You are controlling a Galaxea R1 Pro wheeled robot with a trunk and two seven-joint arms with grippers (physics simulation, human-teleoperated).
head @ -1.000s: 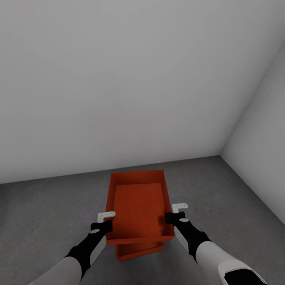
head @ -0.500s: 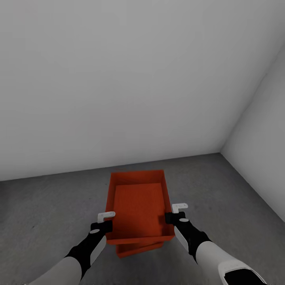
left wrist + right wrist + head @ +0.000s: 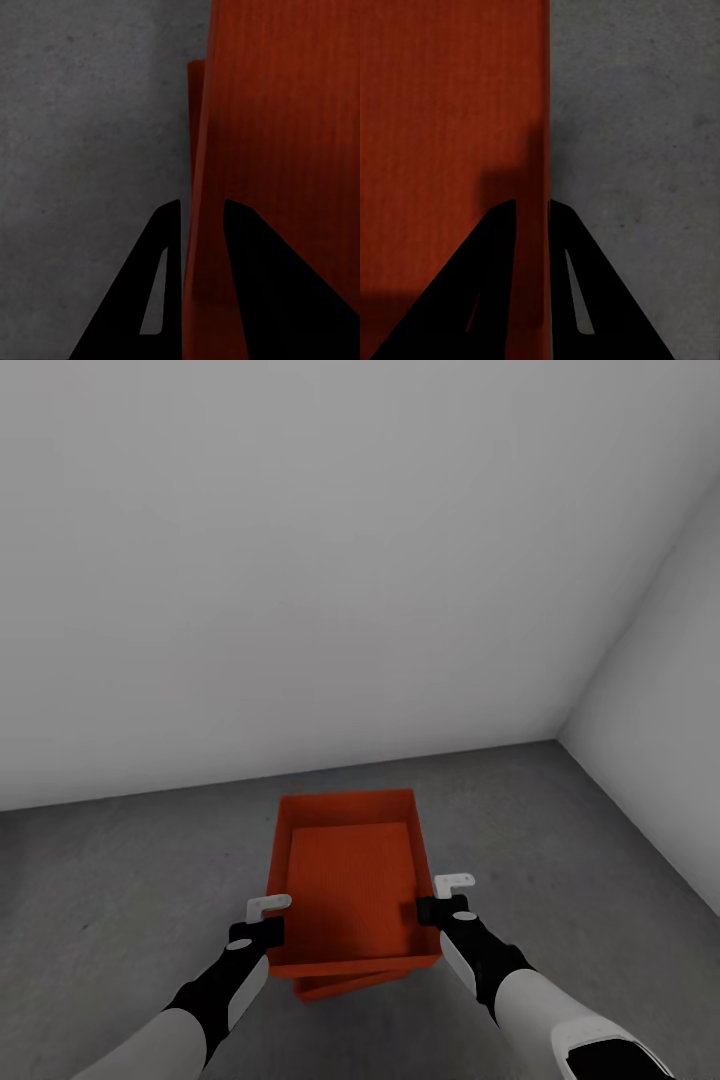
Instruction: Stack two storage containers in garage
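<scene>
In the head view I hold one orange-red storage container [image 3: 350, 880] level above the garage's dark grey floor [image 3: 120, 900], open top up. My left gripper [image 3: 268, 920] is shut on its left wall and my right gripper [image 3: 432, 908] on its right wall. The left wrist view has the left gripper [image 3: 202, 217] straddling the container wall [image 3: 285, 150]. In the right wrist view the right gripper [image 3: 532, 206] clamps the container's thin wall [image 3: 442, 112]. The second storage container [image 3: 345, 986] lies on the floor directly beneath, slightly turned, with just a strip of its near end visible.
A plain white wall [image 3: 300, 560] stands close ahead, and a second white wall [image 3: 660, 740] meets it at a corner on the right. Bare grey floor spreads to both sides of the containers.
The visible strip of the lower container under the held one has shrunk, and the wall's base has shifted slightly up in the picture. Both grippers keep their grip.
</scene>
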